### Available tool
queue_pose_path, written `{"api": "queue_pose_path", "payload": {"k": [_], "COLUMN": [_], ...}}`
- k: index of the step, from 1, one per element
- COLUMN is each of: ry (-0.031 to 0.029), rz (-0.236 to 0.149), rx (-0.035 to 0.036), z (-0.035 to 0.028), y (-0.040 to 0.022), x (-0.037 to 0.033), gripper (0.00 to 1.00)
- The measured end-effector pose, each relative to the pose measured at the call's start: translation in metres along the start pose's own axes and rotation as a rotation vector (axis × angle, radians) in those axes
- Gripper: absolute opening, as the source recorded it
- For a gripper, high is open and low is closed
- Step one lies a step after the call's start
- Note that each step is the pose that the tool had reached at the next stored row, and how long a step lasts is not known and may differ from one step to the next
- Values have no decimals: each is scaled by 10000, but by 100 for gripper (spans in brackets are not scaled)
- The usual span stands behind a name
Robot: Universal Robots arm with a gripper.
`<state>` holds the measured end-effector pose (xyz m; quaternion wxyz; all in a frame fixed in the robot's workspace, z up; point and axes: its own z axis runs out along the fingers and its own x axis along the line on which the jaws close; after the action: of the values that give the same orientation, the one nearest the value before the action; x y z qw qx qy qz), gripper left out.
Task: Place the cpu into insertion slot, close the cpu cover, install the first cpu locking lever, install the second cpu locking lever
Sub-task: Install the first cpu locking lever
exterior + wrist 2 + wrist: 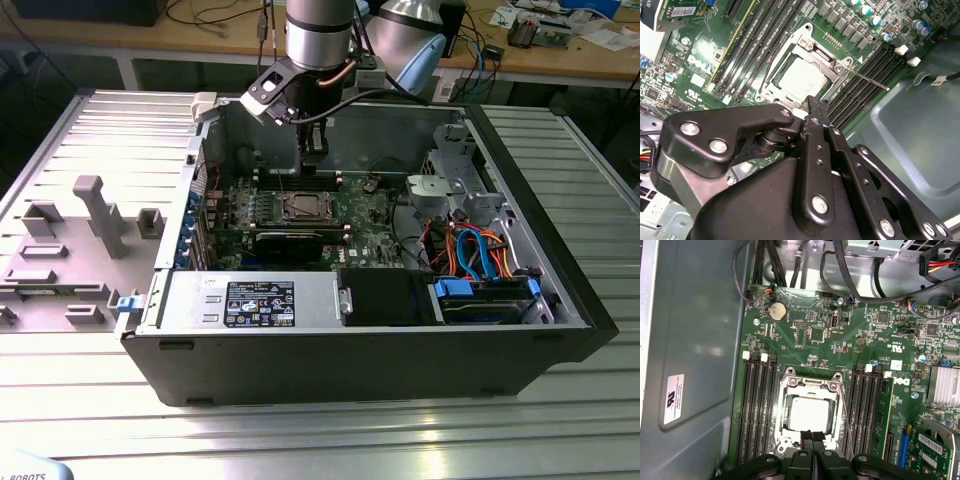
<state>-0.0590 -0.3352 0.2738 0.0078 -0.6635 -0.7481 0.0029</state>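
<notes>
- We see the gripper (315, 150) reaching down into the open computer case (380, 360), above the socket (303, 208) on the green board (810, 335).
- In both wrist views its two black fingertips are pressed together, and nothing shows between them.
- The chip (810, 414) already lies flat in the socket, with its dull silver top facing up.
- The cover (810, 386) lies down around the chip like a frame, and the chip shows through its square window.
- The fingertips stand at the middle of one edge of the socket. The chip is just beyond them, near but apart from them.
- A thin wire lever (846, 420) runs along one side of the socket, between it and the memory slots on the side of the finned heatsink (945, 385).
- The lever's long axis follows the memory slots and slants slightly away from the frame towards the gripper end. It passes just beside the fingertips, not between them.
- We judge that this lever is not yet latched, because in the second wrist view its free end (867, 80) sticks out past the frame.
</notes>
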Motion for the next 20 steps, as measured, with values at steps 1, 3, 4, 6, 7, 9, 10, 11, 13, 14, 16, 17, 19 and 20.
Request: {"api": "queue_pose_path", "payload": {"k": [1,3,4,6,7,9,10,11,13,14,16,17,19,20], "ry": [0,-1,-1,-2,-3,-3,-4,-4,-5,-5,-6,-7,-8,-8], "rz": [-13,-67,-83,-163,-202,-263,-298,-316,-373,-389,-456,-491,-557,-584], "rx": [0,0,1,1,2,2,2,2,3,3,4,4,4,5], "z": [0,0,0,0,0,0,0,0,0,0,0,0,0,0], "y": [0,0,0,0,0,0,0,0,0,0,0,0,0,0], "x": [0,0,0,0,0,0,0,0,0,0,0,0,0,0], "gripper": [11,11,11,11,11,11,11,11,11,11,11,11,11,11]}}
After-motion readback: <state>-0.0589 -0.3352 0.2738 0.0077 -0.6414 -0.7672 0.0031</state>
